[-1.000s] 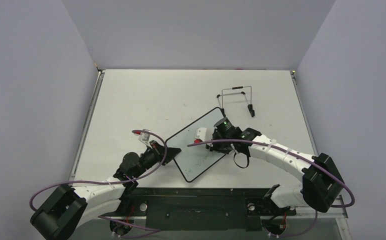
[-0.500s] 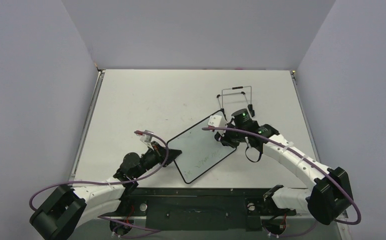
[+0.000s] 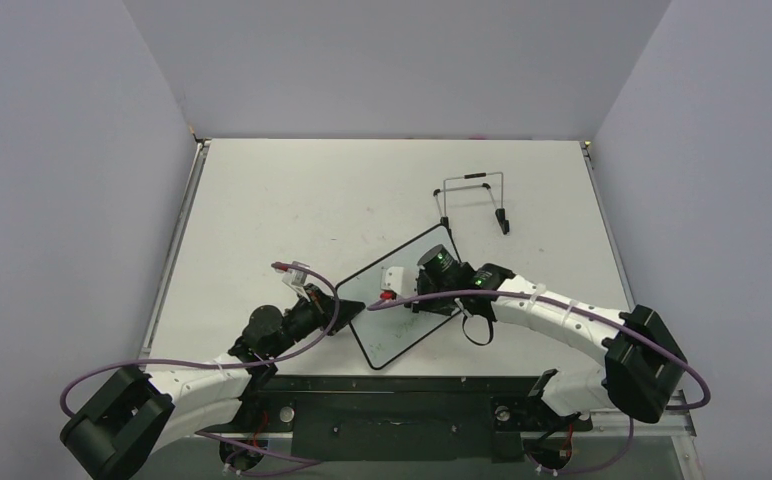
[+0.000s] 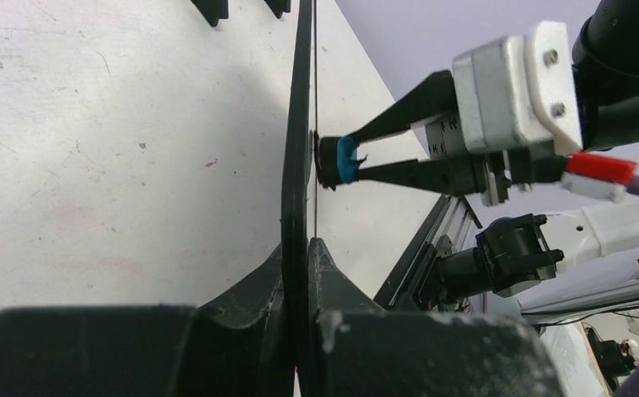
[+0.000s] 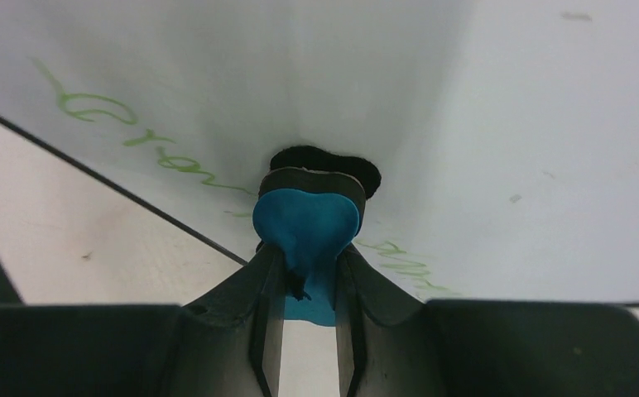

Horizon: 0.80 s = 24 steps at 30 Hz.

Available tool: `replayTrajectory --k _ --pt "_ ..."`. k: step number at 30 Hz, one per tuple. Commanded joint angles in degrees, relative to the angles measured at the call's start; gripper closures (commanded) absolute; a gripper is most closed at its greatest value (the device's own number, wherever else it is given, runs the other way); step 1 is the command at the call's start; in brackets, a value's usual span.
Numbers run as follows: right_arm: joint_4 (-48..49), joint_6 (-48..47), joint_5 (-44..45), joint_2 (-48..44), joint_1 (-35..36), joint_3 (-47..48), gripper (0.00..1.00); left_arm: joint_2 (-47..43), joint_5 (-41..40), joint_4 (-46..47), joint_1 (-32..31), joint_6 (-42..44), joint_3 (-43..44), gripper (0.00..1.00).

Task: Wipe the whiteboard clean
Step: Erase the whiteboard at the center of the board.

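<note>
The top camera looks down from high above the near edge over the whole desk. The left wrist camera sights edge-on along the whiteboard, very close. The right wrist camera faces its surface at close range, and both share the blue eraser.

The small rectangular white whiteboard with a thin black frame sits diagonally across the near middle of the pale grey tabletop, barring a low path between the arms. The left gripper, clamped on its left corner, and the right gripper, pressing a small blue-and-black eraser onto its face, crowd it from both sides. A thin grey wire stand with black tips stands just beyond the board's far corner. Bare tabletop lies open at the far left and right of the stand
</note>
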Motion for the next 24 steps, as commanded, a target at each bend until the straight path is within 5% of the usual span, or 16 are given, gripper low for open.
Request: replayTrajectory --k 1,6,11,15,24 --pt "4.1 1.88 11.65 1.03 -3.05 0.3 1.0 -1.42 -1.0 6.58 -0.29 0.42 2.68 1.0" --pt "3.5 2.56 12.33 1.67 -5.17 0.23 1.0 -1.23 -1.24 6.78 -0.35 0.79 2.29 1.0" --pt "-4.35 -4.83 1.64 3.14 -0.24 -0.21 1.0 -0.93 -1.73 7.04 -0.35 0.79 2.36 1.0" --pt "-3.28 -4.55 5.32 4.32 1.52 0.25 1.0 -1.51 -2.13 7.0 -0.37 0.66 1.81 1.0" --pt "4.74 2.85 11.86 1.35 -8.46 -0.9 1.0 -1.32 -2.3 6.94 -0.37 0.89 1.4 1.0"
